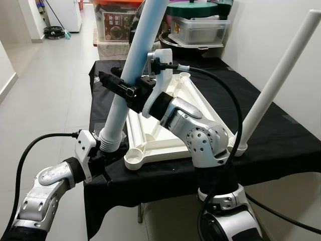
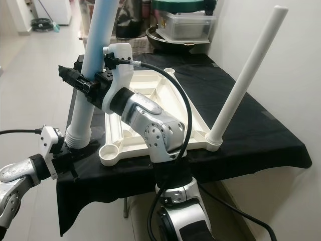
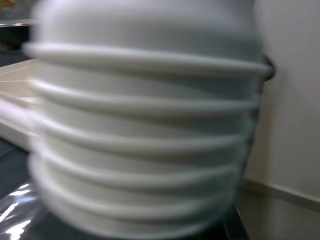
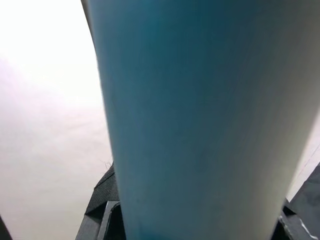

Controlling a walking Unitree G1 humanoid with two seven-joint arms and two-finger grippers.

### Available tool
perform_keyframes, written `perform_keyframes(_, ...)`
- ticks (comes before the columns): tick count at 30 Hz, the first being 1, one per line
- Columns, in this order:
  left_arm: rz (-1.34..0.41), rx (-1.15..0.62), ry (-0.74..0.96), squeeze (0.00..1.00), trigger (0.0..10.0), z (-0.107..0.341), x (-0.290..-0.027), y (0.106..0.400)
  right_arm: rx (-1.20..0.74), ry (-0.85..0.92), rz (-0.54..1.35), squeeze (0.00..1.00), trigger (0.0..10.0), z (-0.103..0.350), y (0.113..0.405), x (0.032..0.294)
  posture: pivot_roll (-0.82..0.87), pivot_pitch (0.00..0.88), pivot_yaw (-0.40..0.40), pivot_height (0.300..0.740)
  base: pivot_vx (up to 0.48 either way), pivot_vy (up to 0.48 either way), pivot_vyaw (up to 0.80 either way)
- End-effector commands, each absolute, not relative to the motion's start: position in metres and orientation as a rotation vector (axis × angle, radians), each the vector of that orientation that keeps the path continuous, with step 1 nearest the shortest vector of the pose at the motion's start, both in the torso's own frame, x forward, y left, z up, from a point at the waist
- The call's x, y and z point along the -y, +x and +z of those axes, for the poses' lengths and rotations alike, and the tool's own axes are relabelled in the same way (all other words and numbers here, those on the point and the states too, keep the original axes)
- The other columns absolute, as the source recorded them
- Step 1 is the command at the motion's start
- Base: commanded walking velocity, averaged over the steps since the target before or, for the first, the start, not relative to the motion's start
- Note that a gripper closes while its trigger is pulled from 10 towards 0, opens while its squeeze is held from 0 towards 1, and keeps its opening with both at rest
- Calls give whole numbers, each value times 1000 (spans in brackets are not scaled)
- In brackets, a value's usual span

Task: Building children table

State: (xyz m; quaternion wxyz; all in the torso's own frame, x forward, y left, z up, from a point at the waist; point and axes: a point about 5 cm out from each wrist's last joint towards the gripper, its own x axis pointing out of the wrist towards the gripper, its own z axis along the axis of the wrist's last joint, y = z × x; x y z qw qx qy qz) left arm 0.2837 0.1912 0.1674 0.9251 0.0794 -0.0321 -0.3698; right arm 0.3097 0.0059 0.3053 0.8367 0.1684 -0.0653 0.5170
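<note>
The upturned white tabletop [image 1: 165, 125] is lying on the black-draped counter [image 1: 281, 140], with one white leg [image 1: 273, 85] already standing in its near right corner. The right pincer [image 1: 120, 85] is clenching the pale blue leg [image 1: 133, 65] partway up. The left pincer [image 1: 98, 150] is sitting at the leg's ribbed threaded end [image 1: 110, 139], just beside the tabletop's near left corner socket [image 1: 134, 159]; I cannot tell whether it is gripping.

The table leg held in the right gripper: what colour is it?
Light blue leg, with a white ribbed end; clearest in the left eye view.
</note>
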Motion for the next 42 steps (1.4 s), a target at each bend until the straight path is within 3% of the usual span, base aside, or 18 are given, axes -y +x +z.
perform_keyframes(1,-742,110,200,0,10000,181,-190,288,25,352,1185,0,10000,288,302,-21,65,0,-68,740,0,0,0)
perform_keyframes(5,-679,103,252,0,10000,178,-197,290,23,340,1176,0,10000,287,304,-20,64,0,-70,740,0,0,0)
perform_keyframes(6,-644,123,261,1000,10000,178,-202,290,22,338,1173,0,10000,286,304,-19,64,0,-70,740,0,0,0)
perform_keyframes(11,-627,148,271,1000,10000,179,-205,289,21,334,1170,0,10000,285,305,-18,67,0,-76,740,0,0,0)
perform_keyframes(14,-771,145,254,1000,10000,181,-191,278,15,328,1169,0,10000,284,305,-19,66,0,-76,740,0,0,0)
perform_keyframes(20,-881,98,233,1000,10000,175,-181,267,16,332,1157,0,10000,285,308,-19,65,0,-76,740,0,0,0)
perform_keyframes(31,-873,88,219,1000,10000,172,-178,269,13,335,1148,0,10000,285,310,-19,66,0,-80,740,0,0,0)
perform_keyframes(32,-897,74,217,671,10000,172,-176,267,12,338,1140,0,10000,284,311,-19,64,0,-77,740,0,0,0)
perform_keyframes(33,-890,69,215,510,10000,172,-176,268,12,339,1140,0,10000,284,311,-19,63,0,-75,740,0,0,0)
perform_keyframes(34,-890,69,215,510,10000,172,-176,268,12,339,1140,0,10000,284,311,-19,63,0,-75,740,0,0,0)
perform_keyframes(35,-872,69,215,0,10000,172,-178,269,11,340,1142,0,10000,284,311,-19,63,0,-75,740,0,0,0)
perform_keyframes(40,-804,64,202,0,10000,173,-185,276,6,344,1146,0,10000,282,309,-20,62,0,-74,740,0,0,0)
perform_keyframes(41,-827,71,186,0,0,173,-184,274,6,346,1146,0,10000,282,309,-20,62,0,-74,740,0,0,0)
perform_keyframes(42,-827,71,186,0,0,173,-184,274,6,346,1146,0,10000,282,309,-20,62,0,-74,740,0,0,0)
